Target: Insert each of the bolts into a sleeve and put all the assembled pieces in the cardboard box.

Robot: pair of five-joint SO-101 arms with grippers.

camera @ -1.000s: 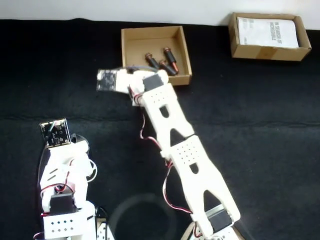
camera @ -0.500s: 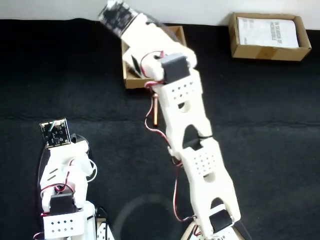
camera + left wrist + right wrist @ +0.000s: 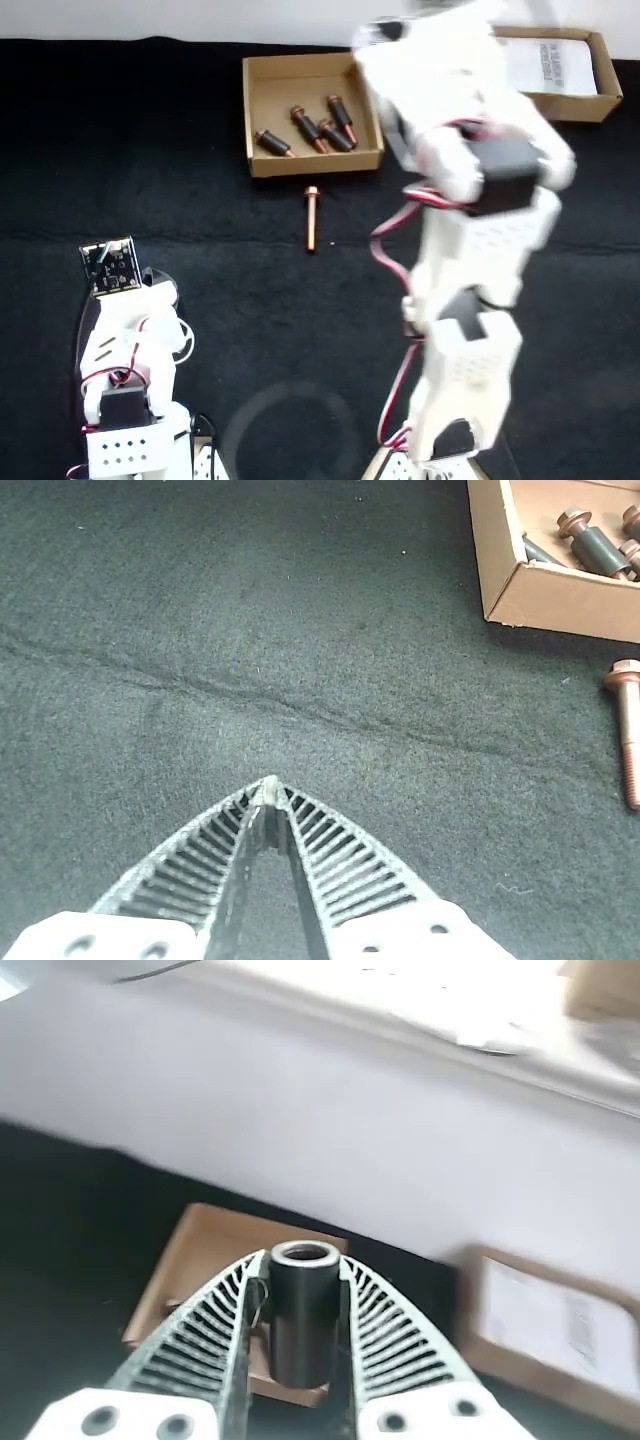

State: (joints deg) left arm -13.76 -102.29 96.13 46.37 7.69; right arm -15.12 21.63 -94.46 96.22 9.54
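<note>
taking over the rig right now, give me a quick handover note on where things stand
Left hand: shut, empty, over the black cloth.
Right hand: shut on a black sleeve, held up off the table.
Things: four assembled pieces lie in the cardboard box. One loose bolt lies on the cloth just in front of that box.
Done: four pieces boxed.
Left: get the loose bolt into the held sleeve, then put that piece in the box.

Black table [image 3: 150, 150]; loose bolt [image 3: 311, 218]; cardboard box [image 3: 312, 162]; second box [image 3: 590, 106]
</note>
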